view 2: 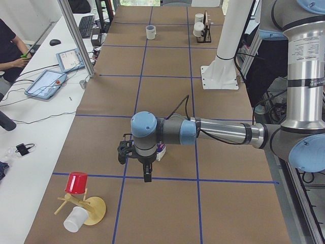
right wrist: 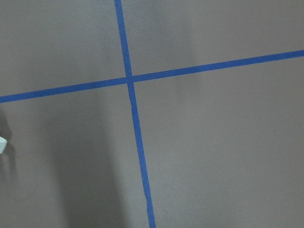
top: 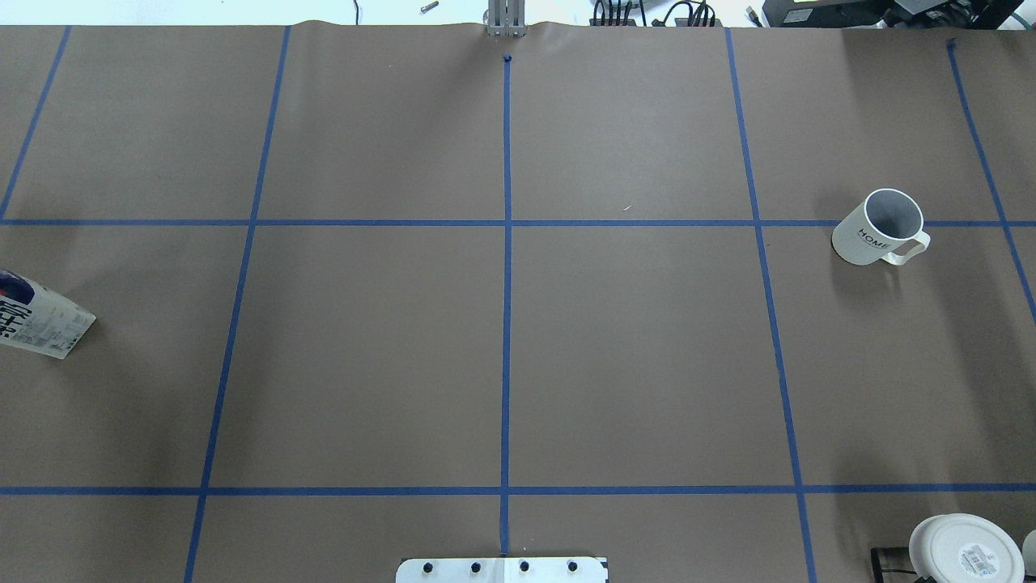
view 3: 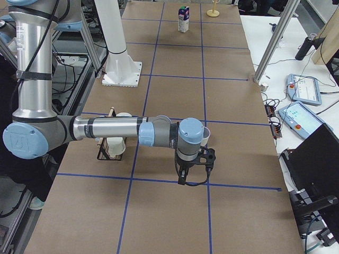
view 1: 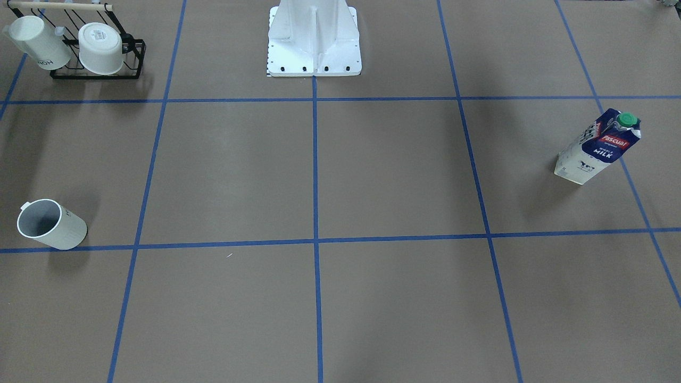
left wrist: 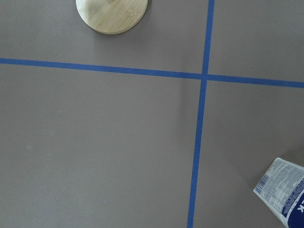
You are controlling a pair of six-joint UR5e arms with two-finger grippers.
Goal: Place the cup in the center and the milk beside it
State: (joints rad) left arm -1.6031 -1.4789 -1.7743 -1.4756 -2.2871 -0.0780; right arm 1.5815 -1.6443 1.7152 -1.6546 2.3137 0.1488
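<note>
The cup (view 1: 51,224) is a white mug, grey inside, with small "HOME" lettering, and stands upright on a tape line (top: 878,227). The milk (view 1: 598,149) is a blue-and-white carton with a green cap, upright at the opposite end; only part of it shows in the overhead view (top: 36,320). The center (view 1: 315,241) is the bare middle tape crossing (top: 507,223). My left gripper (view 2: 147,175) hovers beside the milk (left wrist: 285,190). My right gripper (view 3: 181,177) hovers beside the cup (view 3: 205,135). I cannot tell whether either gripper is open or shut. No fingers show in the wrist views.
A black rack (view 1: 98,72) holds two other white mugs near the robot's pedestal (view 1: 314,42). A wooden mug tree (view 2: 94,211) with a red cup (view 2: 77,183) stands beyond the milk. Tablets and a person are at the side bench (view 2: 48,81).
</note>
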